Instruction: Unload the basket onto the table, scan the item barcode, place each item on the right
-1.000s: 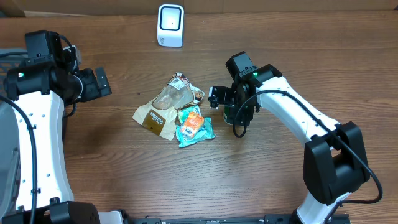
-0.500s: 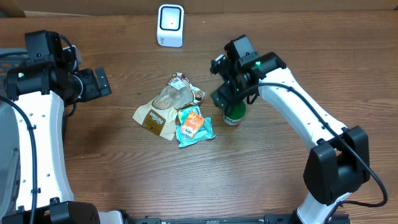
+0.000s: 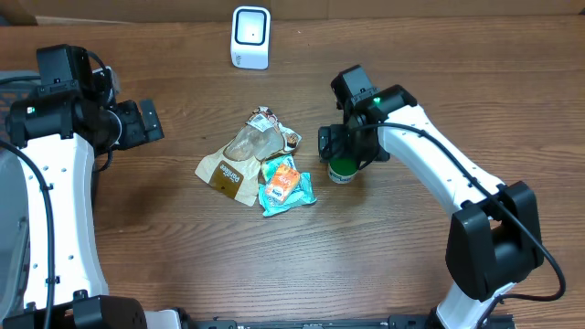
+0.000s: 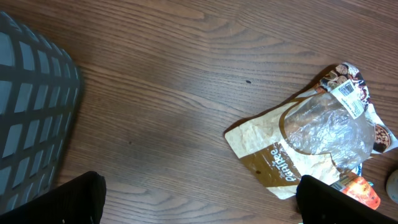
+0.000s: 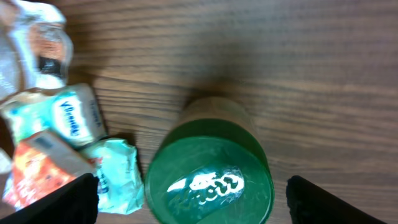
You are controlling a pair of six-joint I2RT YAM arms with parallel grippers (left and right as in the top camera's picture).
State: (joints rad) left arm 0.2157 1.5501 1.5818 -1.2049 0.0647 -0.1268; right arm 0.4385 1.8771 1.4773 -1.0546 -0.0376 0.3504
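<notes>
Right gripper [image 5: 191, 196]: jaws wide, poised over green-lidded jar [image 3: 343, 170], not touching it. Jar upright on table [image 3: 183, 256], just right of snack packets [image 3: 260, 160]. Left gripper [image 4: 199, 193]: jaws wide, empty. Jar's sides hidden; its lower edge cut off in the wrist view.

White arm links [image 3: 55, 210], black joints [image 3: 498, 247], black claw fingers [image 4: 74, 199], green light [image 3: 373, 100]
</notes>
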